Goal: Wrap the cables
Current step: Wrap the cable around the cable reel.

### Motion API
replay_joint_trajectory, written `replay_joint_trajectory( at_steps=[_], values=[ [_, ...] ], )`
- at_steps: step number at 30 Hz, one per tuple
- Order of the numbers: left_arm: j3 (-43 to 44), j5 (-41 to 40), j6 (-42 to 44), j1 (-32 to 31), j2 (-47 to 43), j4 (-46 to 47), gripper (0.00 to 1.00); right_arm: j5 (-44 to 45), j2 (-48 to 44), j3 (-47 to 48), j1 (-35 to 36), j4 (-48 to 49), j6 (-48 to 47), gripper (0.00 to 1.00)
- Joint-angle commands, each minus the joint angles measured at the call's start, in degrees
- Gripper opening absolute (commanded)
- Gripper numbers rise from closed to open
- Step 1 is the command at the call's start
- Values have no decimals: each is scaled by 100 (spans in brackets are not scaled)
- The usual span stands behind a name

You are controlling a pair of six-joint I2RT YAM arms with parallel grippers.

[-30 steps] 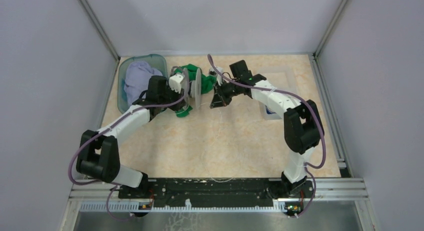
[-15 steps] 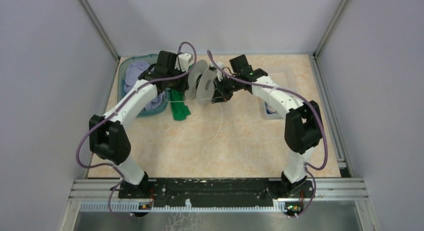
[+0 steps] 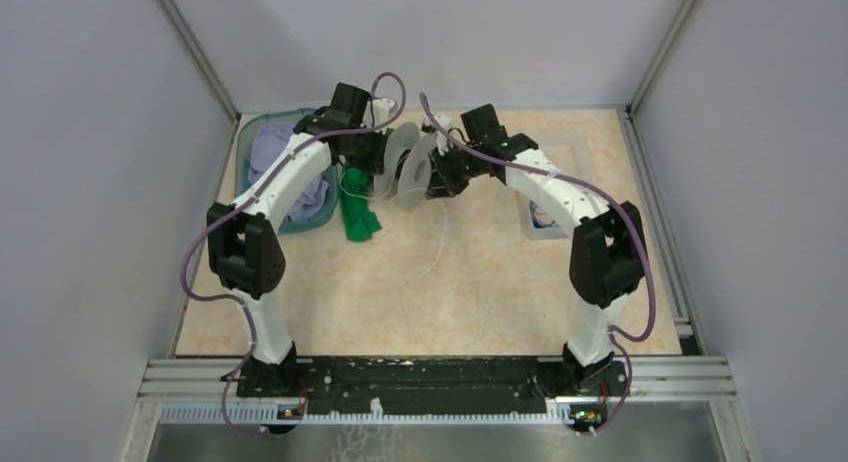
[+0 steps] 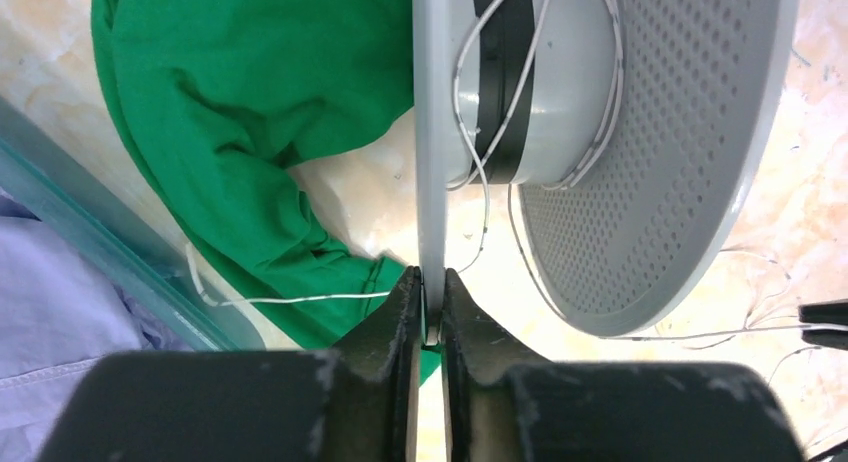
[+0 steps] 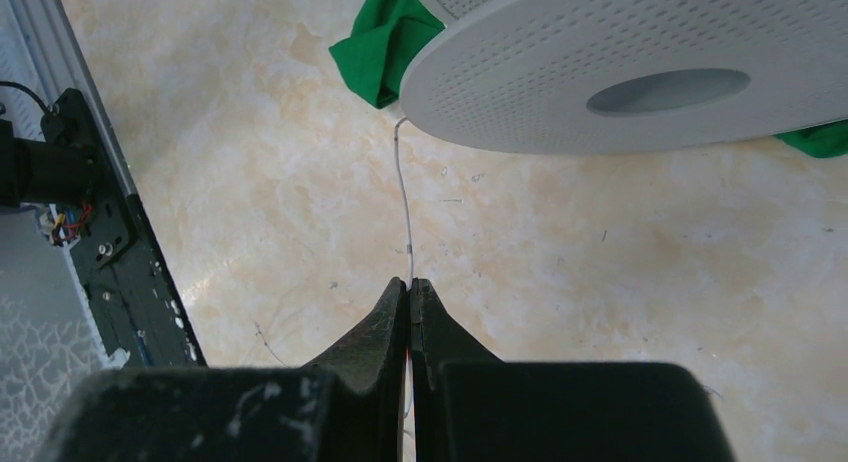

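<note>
Lab – grey-walled cell [image 3: 90,182], aluminium rails [image 3: 700,377]

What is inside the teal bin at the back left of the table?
A lilac cloth fills the teal bin; the left arm crosses over it. Anything beneath the cloth is covered.

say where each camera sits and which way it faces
top external: above, behind the bases, looking down at the table; left arm and right arm show whole
left wrist: on the left gripper, looking along jaws pinching the spool's flange, green cloth beyond
right wrist: on the right gripper, looking along jaws shut on white cable
shared: both wrist views show spool and green cloth
</note>
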Motion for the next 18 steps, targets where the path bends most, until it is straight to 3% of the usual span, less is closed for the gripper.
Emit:
replay_joint_trajectory(
  at_steps=[1, 9, 18],
  values=[
    [211, 276, -30, 10, 62, -106, 22, -20, -124, 449, -219, 301, 322, 0],
    [-228, 835, 218, 27, -207, 325, 57, -40, 175, 765, -572, 483, 697, 0],
    [-1974, 1247, 925, 108, -1230, 1614, 80, 39, 319, 882, -668, 463, 718, 0]
  ],
)
